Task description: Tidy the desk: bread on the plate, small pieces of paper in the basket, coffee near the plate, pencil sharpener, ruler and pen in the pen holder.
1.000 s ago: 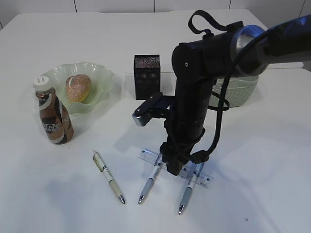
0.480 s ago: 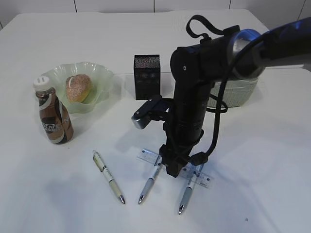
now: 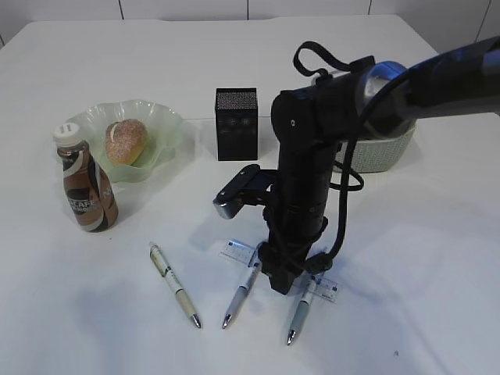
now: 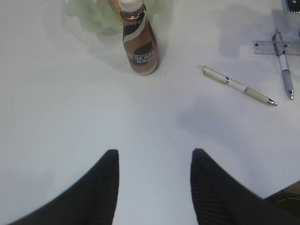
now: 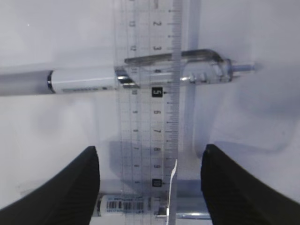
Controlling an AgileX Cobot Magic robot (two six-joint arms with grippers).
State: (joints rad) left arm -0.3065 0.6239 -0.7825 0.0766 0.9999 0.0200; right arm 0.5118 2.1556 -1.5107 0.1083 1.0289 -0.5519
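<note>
On white table (image 3: 437,258), scattered pens (image 3: 175,283)

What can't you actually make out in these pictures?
- Exterior view: the right gripper and the middle of the ruler are hidden behind the arm.
- Exterior view: the basket is partly blocked by the arm; its contents can't be seen.
- Exterior view: inside the black pen holder isn't visible.
- Left wrist view: the plate is cut off by the top edge.
- No pencil sharpener or paper pieces can be made out.
</note>
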